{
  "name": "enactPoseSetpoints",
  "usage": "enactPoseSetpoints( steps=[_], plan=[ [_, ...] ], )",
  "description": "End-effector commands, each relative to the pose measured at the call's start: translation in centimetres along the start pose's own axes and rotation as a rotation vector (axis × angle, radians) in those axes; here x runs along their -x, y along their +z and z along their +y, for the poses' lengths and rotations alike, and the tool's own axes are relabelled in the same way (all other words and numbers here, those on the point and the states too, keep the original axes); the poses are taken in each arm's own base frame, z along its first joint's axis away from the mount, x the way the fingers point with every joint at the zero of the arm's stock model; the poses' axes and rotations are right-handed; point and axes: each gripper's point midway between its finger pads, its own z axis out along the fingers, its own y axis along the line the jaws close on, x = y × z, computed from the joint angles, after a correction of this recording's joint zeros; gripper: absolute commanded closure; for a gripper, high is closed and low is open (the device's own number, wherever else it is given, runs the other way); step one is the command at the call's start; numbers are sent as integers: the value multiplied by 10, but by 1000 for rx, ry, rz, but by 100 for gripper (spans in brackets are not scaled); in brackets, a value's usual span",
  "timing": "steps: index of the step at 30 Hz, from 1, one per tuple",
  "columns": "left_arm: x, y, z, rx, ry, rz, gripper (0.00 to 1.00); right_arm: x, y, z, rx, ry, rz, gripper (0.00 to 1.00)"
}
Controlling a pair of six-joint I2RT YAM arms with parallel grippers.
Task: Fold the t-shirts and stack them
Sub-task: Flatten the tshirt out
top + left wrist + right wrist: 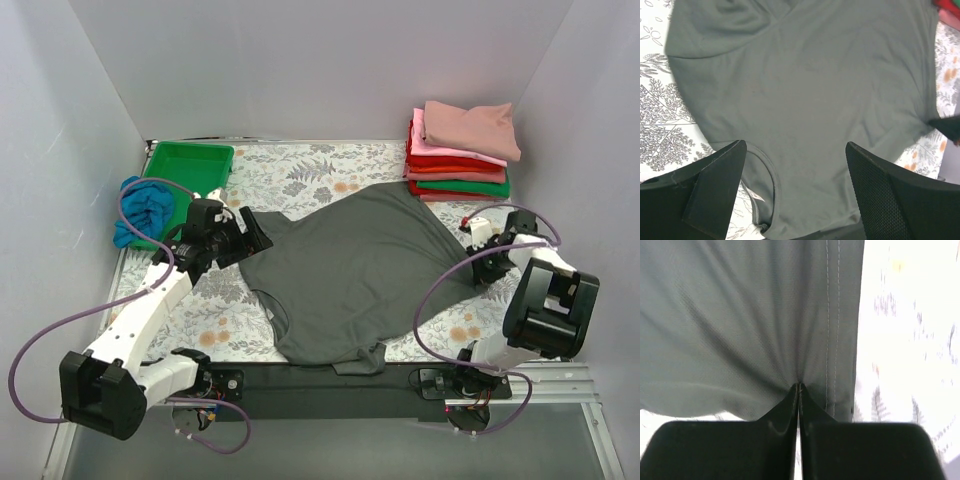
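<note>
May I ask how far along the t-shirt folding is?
Done: a folded stack of rose, pink, red and green cloth shirts sits back right. In hand: the dark grey t-shirt lies spread flat, right claw shut on its edge, left claw open above it. Left: folding it, then the crumpled blue shirt.

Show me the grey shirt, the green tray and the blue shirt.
grey shirt [350, 270], top view, chest area.
green tray [190, 162], top view, bare floor.
blue shirt [140, 215], top view, crumpled middle.

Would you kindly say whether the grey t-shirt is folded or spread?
Spread: the grey t-shirt lies open, neckline showing, its edge pinched by the right fingers.
</note>
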Motion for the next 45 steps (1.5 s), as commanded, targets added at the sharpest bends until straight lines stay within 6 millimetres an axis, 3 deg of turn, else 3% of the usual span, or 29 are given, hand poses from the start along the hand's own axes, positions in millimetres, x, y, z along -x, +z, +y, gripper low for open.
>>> enactPoseSetpoints(
  steps=[1,5,8,11,16,19,20,21,22,24,25,26,28,35,37,40,42,44,45],
  plan=[
    [21,5,1,23,24,-57,21,-71,-15,14,12,-44,197,99],
    [31,17,2,33,24,-61,21,-110,-35,13,-16,-94,272,99],
    [43,30,-2,31,45,-55,21,-127,-46,13,-31,-108,304,99],
    [62,37,-15,-1,102,-69,22,-134,-53,17,-14,-106,325,99],
    [73,74,-22,-25,163,29,25,-148,-60,29,46,-119,386,99],
    [74,108,-16,-7,196,103,32,-136,-66,25,51,-100,335,96],
    [73,117,-13,0,206,127,36,-120,-71,17,37,-92,279,87],
    [80,124,-16,-2,216,131,39,-113,-76,18,47,-81,256,68],
    [68,143,-4,24,213,196,41,-104,-80,17,47,-72,226,63],
    [69,155,-5,12,232,225,49,-73,-91,12,58,-68,116,52],
    [58,170,5,25,221,274,51,-62,-94,11,60,-61,76,49],
    [54,173,5,13,226,296,56,-47,-95,14,89,-54,7,49],
    [44,182,13,32,215,338,57,-28,-101,16,126,-40,-55,49],
    [13,189,38,120,207,418,57,1,-96,45,259,-8,-195,48],
    [0,189,37,100,203,462,69,4,-96,49,273,-4,-208,48],
    [-10,185,26,28,180,484,100,8,-98,52,280,3,-229,48],
    [-1,175,23,36,178,434,100,7,-97,54,283,4,-233,48],
    [17,165,34,144,164,337,100,7,-97,55,283,2,-233,48],
    [15,159,45,188,146,314,100,6,-97,56,283,1,-234,48]
  ],
)
